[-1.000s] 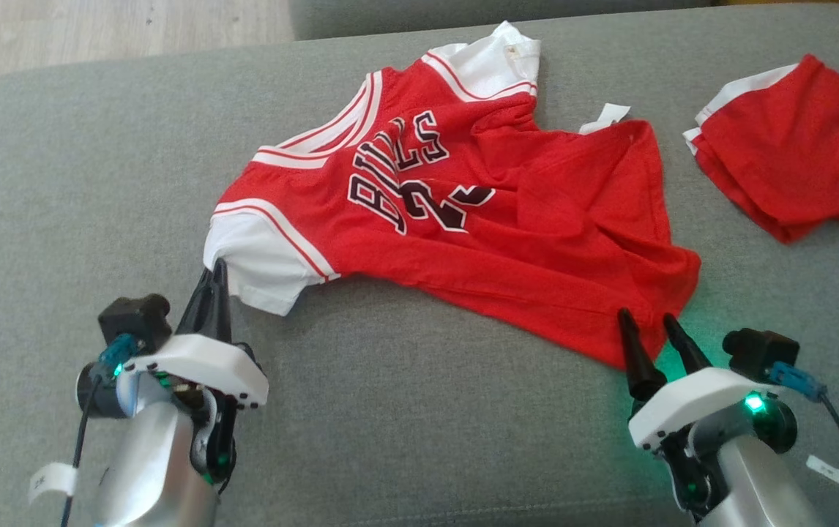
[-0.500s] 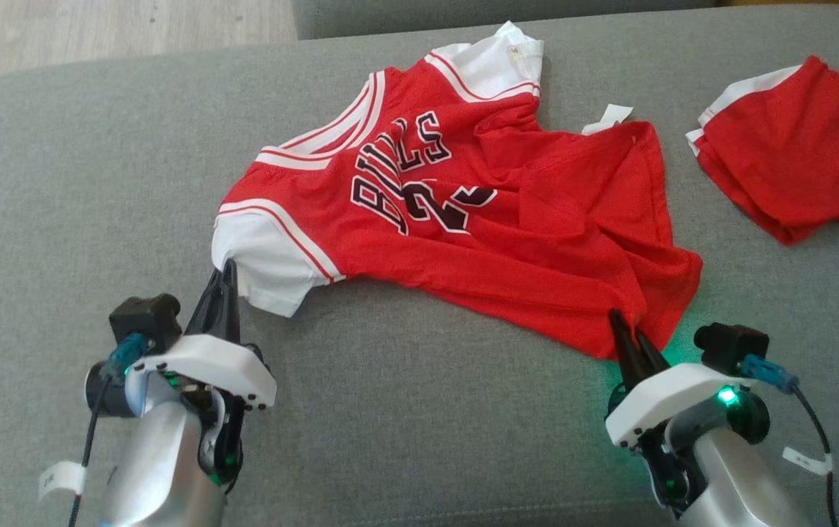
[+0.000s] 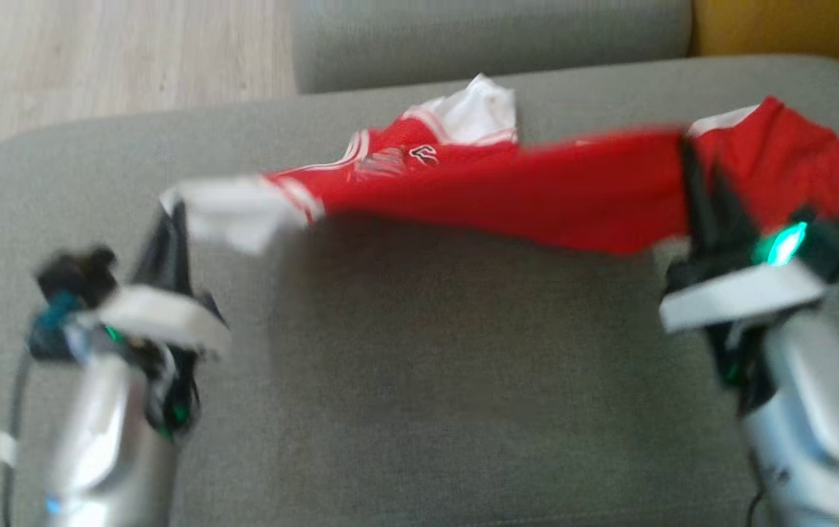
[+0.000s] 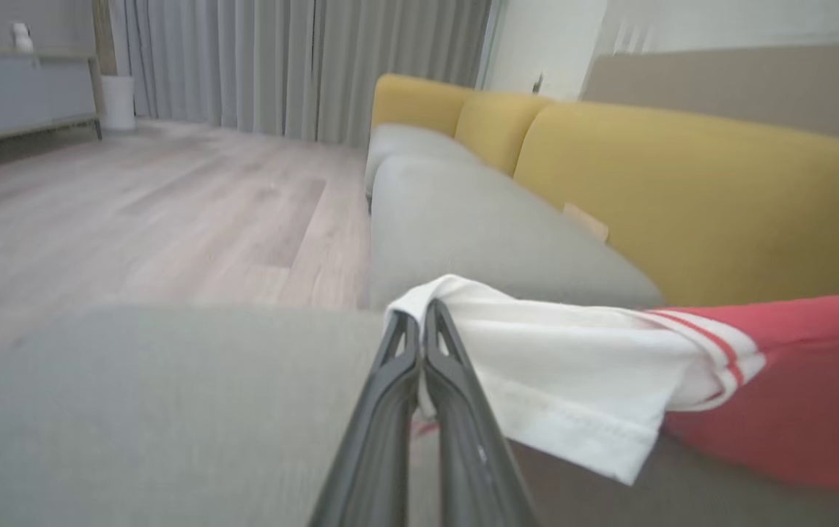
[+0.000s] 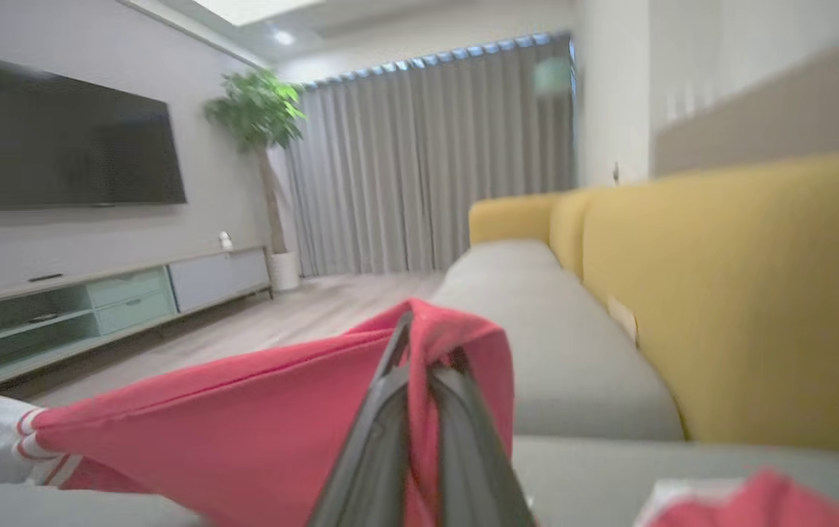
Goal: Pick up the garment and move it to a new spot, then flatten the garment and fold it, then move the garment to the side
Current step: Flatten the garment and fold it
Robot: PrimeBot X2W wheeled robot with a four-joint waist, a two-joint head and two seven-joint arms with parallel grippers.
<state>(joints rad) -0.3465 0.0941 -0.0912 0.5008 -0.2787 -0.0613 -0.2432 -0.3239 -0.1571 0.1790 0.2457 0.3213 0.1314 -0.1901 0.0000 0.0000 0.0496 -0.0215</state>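
Observation:
The garment [image 3: 507, 201], a red jersey with white sleeves, hangs stretched in the air between my two grippers above the grey sofa cushion [image 3: 419, 380]. My left gripper [image 3: 170, 216] is shut on the white sleeve at the left end. The left wrist view shows its tips [image 4: 419, 311] pinching the sleeve's edge [image 4: 558, 373]. At the right end, my right gripper [image 3: 687, 157] is shut on the red hem. In the right wrist view its fingers [image 5: 419, 329] are wrapped in red cloth [image 5: 244, 432]. The head view is blurred by motion.
A pair of red shorts [image 3: 807, 161] lies on the cushion just behind my right gripper. The yellow backrest [image 3: 785, 29] rises at the far right. Beyond the cushion's left and far edges is wooden floor [image 3: 97, 58]. A TV unit [image 5: 97, 300] stands across the room.
My right gripper has shut on the jersey's hem corner. Both arms have raised the jersey off the cushion and pulled it taut. The head camera has also shifted.

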